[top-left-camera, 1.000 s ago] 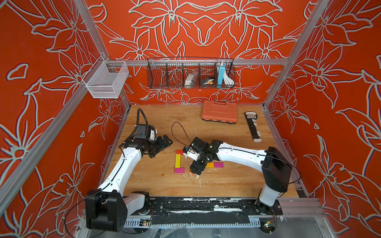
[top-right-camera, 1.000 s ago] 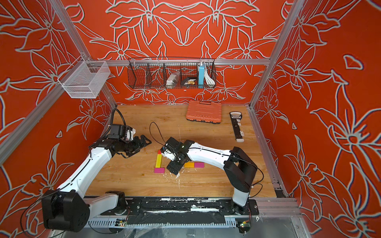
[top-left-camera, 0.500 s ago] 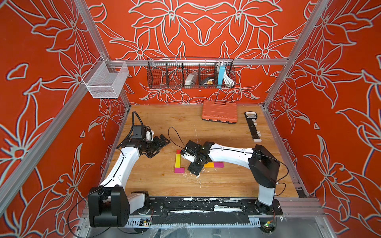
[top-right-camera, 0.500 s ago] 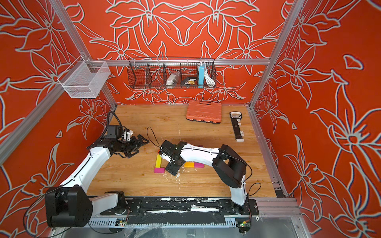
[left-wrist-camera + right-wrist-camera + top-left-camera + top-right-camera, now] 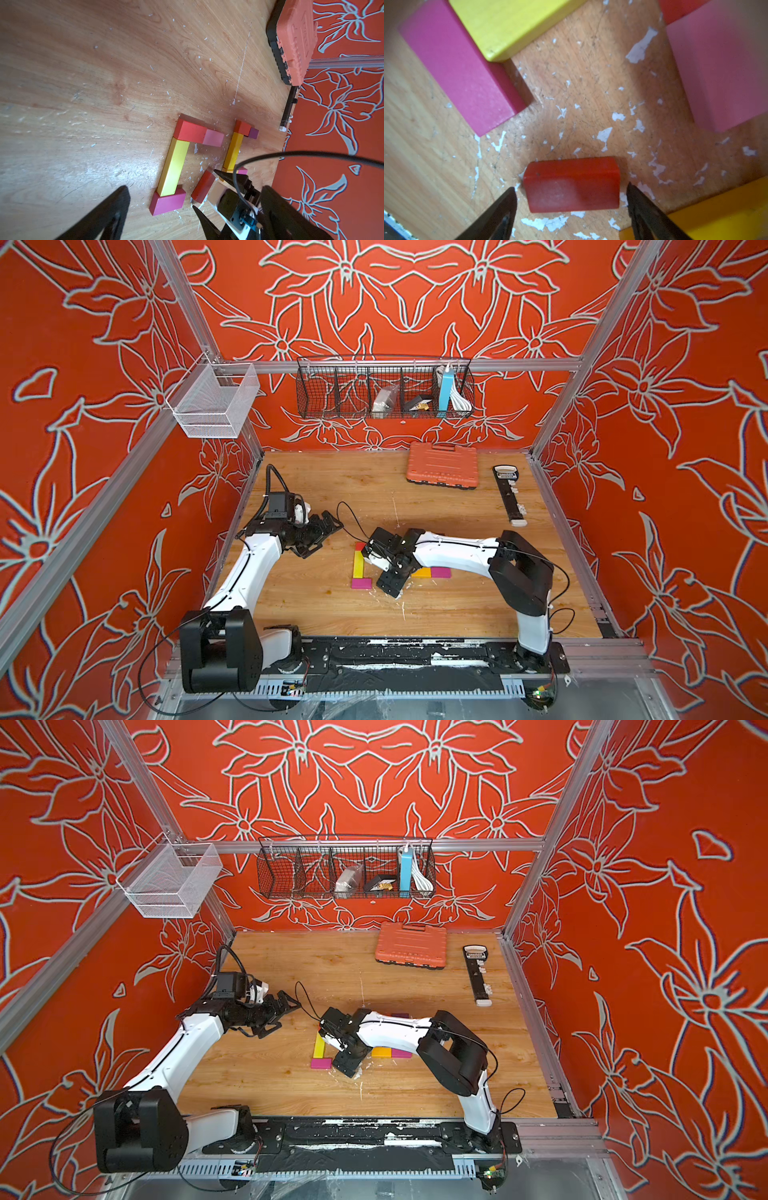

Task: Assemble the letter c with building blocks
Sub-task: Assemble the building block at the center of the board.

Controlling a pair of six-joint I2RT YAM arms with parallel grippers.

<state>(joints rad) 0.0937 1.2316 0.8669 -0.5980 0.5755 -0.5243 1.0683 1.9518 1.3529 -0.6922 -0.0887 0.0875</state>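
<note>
A yellow bar [image 5: 174, 166] lies with a red block [image 5: 191, 132] and a pink block [image 5: 214, 138] at one end and a magenta block [image 5: 167, 202] at the other. Beside the magenta block is a loose dark red block [image 5: 572, 185]. My right gripper [image 5: 571, 187] is low over the table and open, a finger on each side of this block with a small gap at both ends. In both top views it [image 5: 390, 585] sits right of the magenta block [image 5: 361, 583]. My left gripper [image 5: 324, 533] hovers open and empty, left of the blocks. Another orange-yellow bar [image 5: 233, 151] lies nearby.
An orange ribbed tool case [image 5: 441, 466] lies at the back, and a black rail-shaped tool [image 5: 509, 495] runs along the right edge. A wire basket [image 5: 384, 387] and a white mesh basket [image 5: 214, 400] hang on the walls. White flecks litter the wood around the blocks.
My right gripper has come down toward the table and its jaws have narrowed a little around the dark red block. The left arm has barely shifted.
</note>
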